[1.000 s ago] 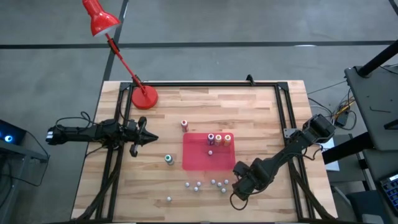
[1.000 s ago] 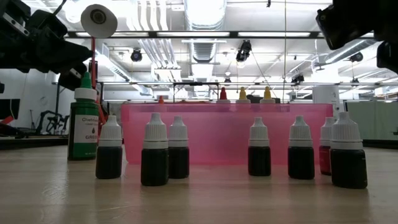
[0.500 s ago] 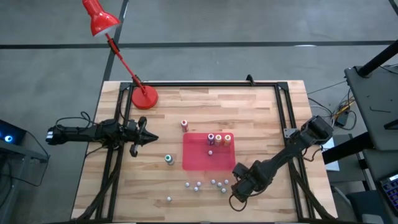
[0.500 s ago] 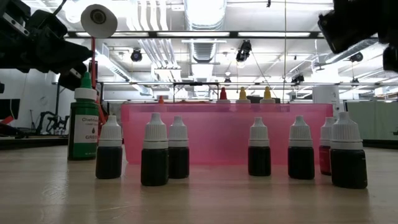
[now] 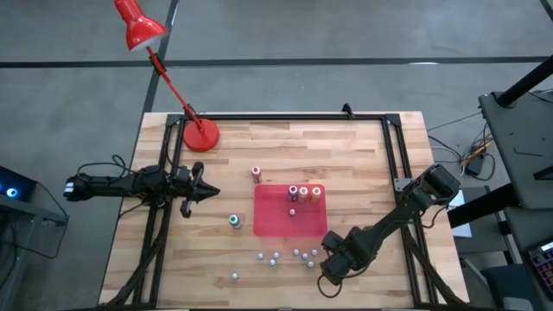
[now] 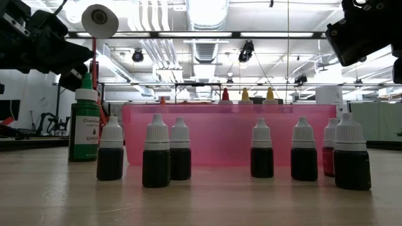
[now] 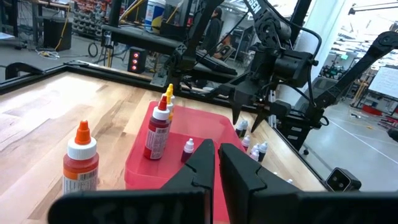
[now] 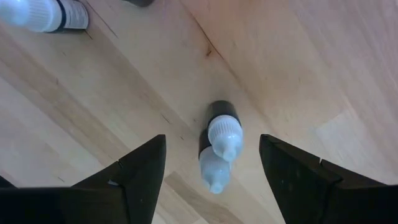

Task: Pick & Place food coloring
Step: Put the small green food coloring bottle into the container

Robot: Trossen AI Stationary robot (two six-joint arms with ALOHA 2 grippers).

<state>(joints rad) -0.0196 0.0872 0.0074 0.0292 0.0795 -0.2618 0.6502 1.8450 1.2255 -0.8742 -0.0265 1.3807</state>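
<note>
Right gripper (image 5: 333,261) hangs with its fingers spread wide over the near part of the table (image 5: 363,147), pointing down at two small white-capped dark bottles (image 8: 222,132) that stand close together between its open fingers (it grips nothing). More of these small bottles (image 5: 298,254) are scattered just beside it, toward the other arm.

A little farther from this gripper, toward the far edge, three of the food coloring bottles (image 5: 304,193) stand upright in a row in the red tray (image 5: 275,221). A fourth, red-bodied one (image 5: 257,174) stands on bare wood just off the tray's far corner. The green one (image 5: 234,221) stands beside the tray's edge on the side away from the right gripper, well apart from it.

Left gripper (image 5: 207,192) waits above the table's left edge, fingers closed together and empty, pointing toward the tray, with the green bottle near it. A red lamp (image 5: 200,136) stands at the far left corner.
</note>
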